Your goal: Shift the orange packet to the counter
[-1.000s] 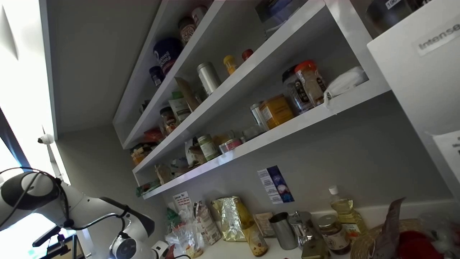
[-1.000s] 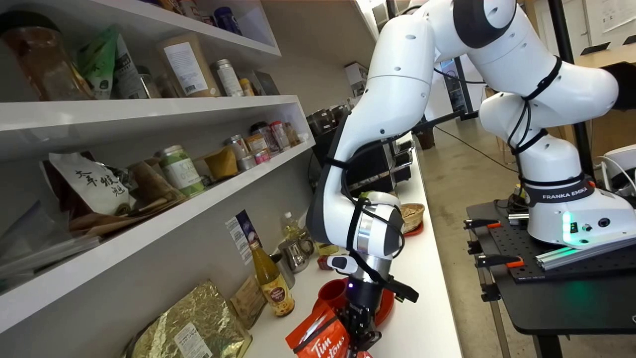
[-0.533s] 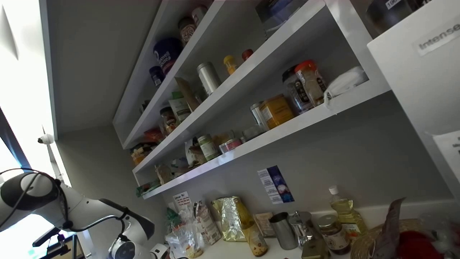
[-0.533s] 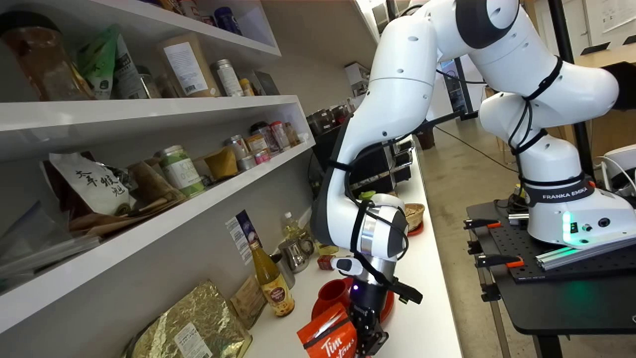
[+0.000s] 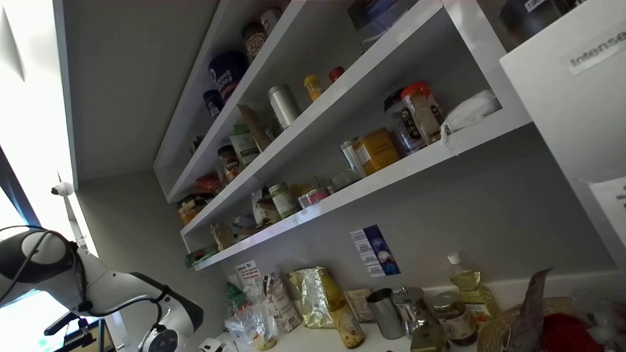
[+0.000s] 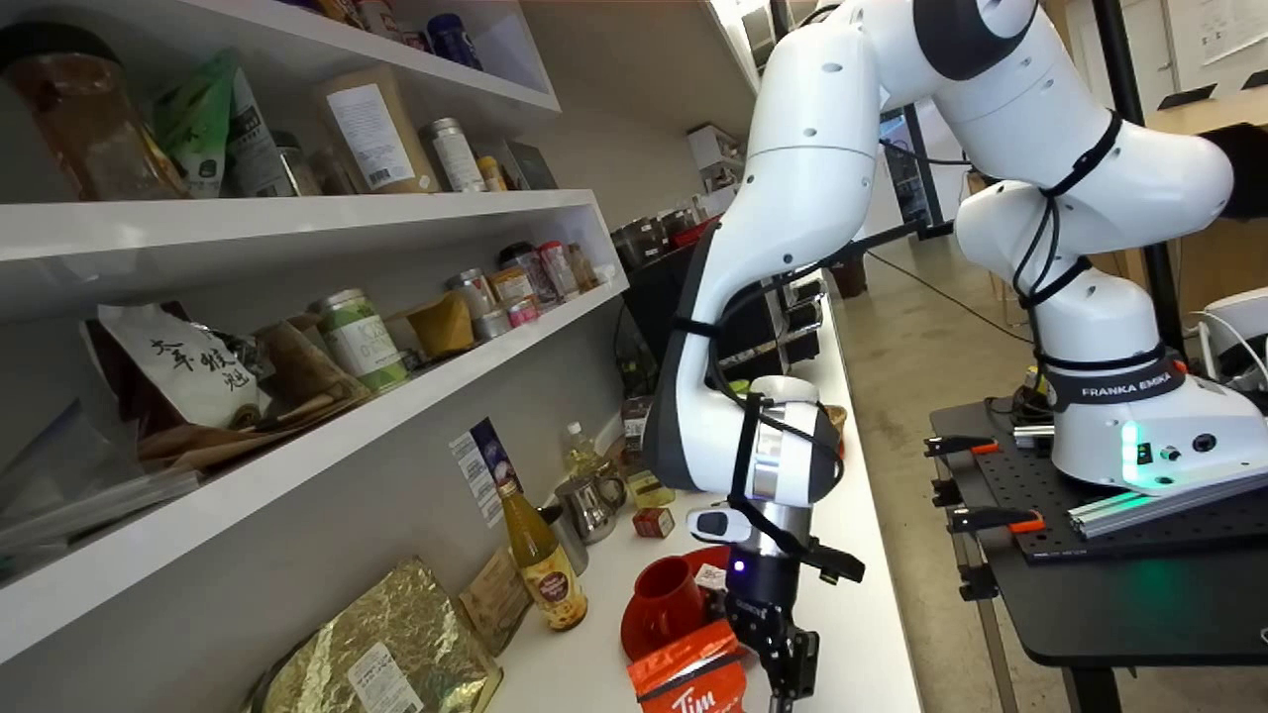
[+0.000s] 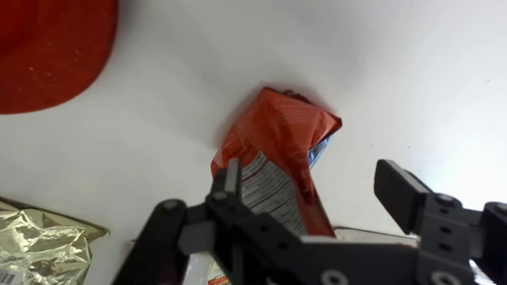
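The orange packet (image 6: 690,678), red-orange with white lettering, stands on the pale counter (image 6: 852,634) near the bottom of an exterior view, its lower part cut off. From above, in the wrist view, the packet (image 7: 273,134) shows its crumpled top and a white printed label. My gripper (image 7: 309,166) is open, its fingers wide apart; one finger (image 7: 233,174) overlaps the packet's label side, while the far finger (image 7: 400,190) has bare counter beyond it. Nothing is pinched between them. In an exterior view the gripper (image 6: 788,683) is just beside the packet, fingertips partly cut off.
A red plate (image 7: 51,71) and a red mug (image 6: 666,594) sit close behind the packet. A gold foil bag (image 6: 396,634), a yellow bottle (image 6: 540,555) and a small red box (image 6: 654,522) line the wall side. White shelves (image 6: 396,416) overhang the counter.
Arm and packet have both shifted right in an exterior view, uncovering more of the red mug and plate. The gripper has come apart from the packet's side, and its jaws have opened.
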